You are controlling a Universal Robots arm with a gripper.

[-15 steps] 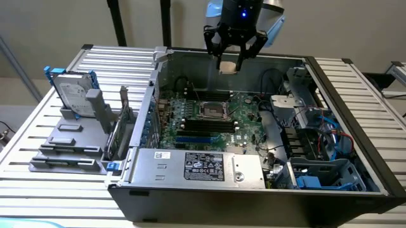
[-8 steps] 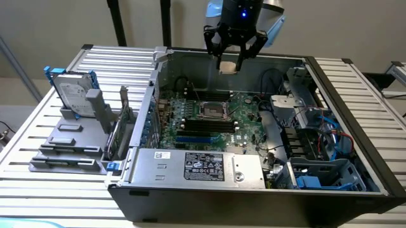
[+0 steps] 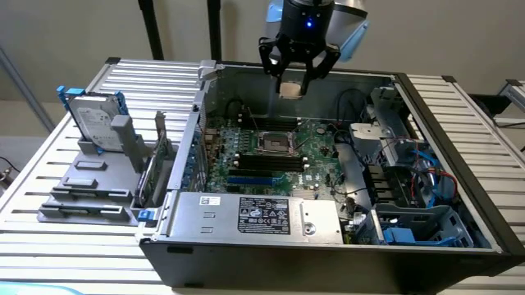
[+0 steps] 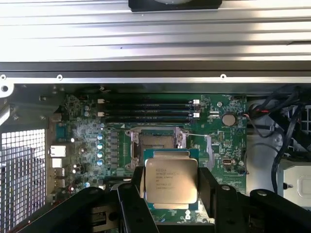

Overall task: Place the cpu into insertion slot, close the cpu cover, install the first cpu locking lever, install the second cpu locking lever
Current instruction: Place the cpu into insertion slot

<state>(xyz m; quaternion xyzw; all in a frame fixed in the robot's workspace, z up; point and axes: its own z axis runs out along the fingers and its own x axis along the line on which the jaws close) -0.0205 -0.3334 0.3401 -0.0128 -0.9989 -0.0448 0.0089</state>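
My gripper (image 3: 293, 88) hangs high over the back of the open computer case, shut on the cpu (image 3: 289, 90), a small pale beige square held between the black fingers. The wrist view shows the cpu (image 4: 171, 180) with its silvery face and printed text, clamped at both sides by the fingers (image 4: 207, 187). The insertion slot (image 3: 277, 142) is a black square socket with a metal rim on the green motherboard (image 3: 316, 161), well below the gripper. In the wrist view the insertion slot (image 4: 157, 141) lies just beyond the cpu. I cannot make out the cpu cover.
The black case wall (image 3: 426, 132) surrounds the board. Long black memory slots (image 3: 271, 164) lie beside the socket. A grey power supply (image 3: 254, 215) fills the case front. Cables and drive bays (image 3: 410, 178) crowd the exterior view's right. A hard drive (image 3: 94, 120) stands in a grey rack outside.
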